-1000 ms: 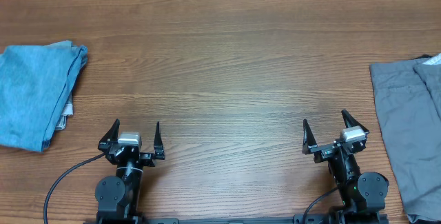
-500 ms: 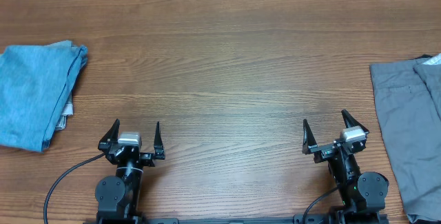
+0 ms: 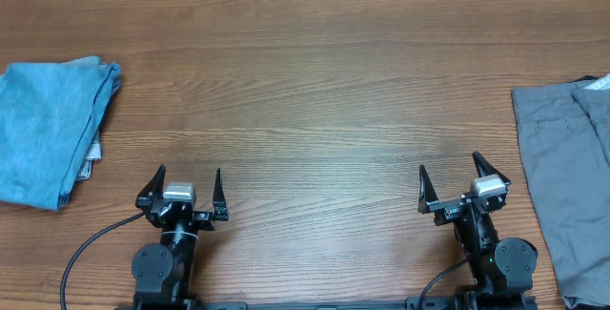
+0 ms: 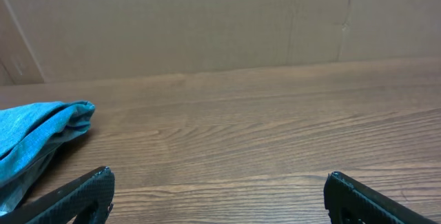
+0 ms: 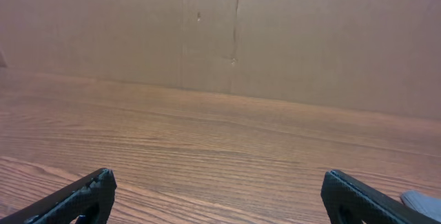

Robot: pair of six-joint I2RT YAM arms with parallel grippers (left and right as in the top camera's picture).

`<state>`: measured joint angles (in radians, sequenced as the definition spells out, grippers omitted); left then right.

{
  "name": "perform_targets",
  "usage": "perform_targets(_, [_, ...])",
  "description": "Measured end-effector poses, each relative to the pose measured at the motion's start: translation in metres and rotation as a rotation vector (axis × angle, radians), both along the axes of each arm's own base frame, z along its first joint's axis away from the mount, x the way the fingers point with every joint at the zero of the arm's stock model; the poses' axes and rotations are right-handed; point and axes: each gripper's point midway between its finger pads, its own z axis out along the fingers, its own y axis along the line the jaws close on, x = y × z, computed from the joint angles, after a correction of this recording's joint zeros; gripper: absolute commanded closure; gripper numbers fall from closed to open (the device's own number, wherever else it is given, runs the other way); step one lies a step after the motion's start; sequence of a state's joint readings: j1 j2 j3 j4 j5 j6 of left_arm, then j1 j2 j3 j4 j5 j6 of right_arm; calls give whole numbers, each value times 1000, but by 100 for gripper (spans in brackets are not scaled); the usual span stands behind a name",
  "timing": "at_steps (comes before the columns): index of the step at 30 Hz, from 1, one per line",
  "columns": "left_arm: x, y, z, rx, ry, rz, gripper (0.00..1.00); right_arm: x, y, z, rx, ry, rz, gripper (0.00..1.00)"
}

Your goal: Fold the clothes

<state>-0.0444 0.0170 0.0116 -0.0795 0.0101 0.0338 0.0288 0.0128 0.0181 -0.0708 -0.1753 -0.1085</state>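
The grey shorts [image 3: 567,186] lie flat at the table's right edge, partly cut off by the overhead view; a sliver of them shows at the lower right of the right wrist view [image 5: 422,200]. My right gripper [image 3: 450,178] is open and empty, just left of the shorts, near the front edge. It also shows in the right wrist view [image 5: 217,182], jaws wide over bare wood. My left gripper [image 3: 187,181] is open and empty at the front left. In the left wrist view [image 4: 219,186] its jaws are wide apart.
A light-blue folded garment [image 3: 50,129] lies at the table's left edge, also seen in the left wrist view [image 4: 34,138]. A brown cardboard wall [image 5: 234,31] stands behind the wooden table [image 3: 315,91].
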Motion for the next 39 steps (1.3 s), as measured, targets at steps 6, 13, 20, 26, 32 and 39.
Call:
perform_targets(6, [0, 0, 0, 0, 0, 0, 0, 0, 0, 0, 0, 0, 0, 0])
perform_targets(13, [0, 0, 0, 0, 0, 0, 0, 0, 0, 2, 0, -7, 0, 0])
perform_targets(20, [0, 0, 0, 0, 0, 0, 0, -7, 23, 7, 1, -31, 140, 0])
perform_targets(26, [0, 0, 0, 0, 0, 0, 0, -19, 42, 43, 26, -173, 265, 0])
perform_targets(32, [0, 0, 0, 0, 1, 0, 0, -32, 41, 87, 125, -171, 272, 0])
perform_targets(39, [0, 0, 0, 0, 0, 0, 0, -61, 17, 210, 172, -275, 141, 0])
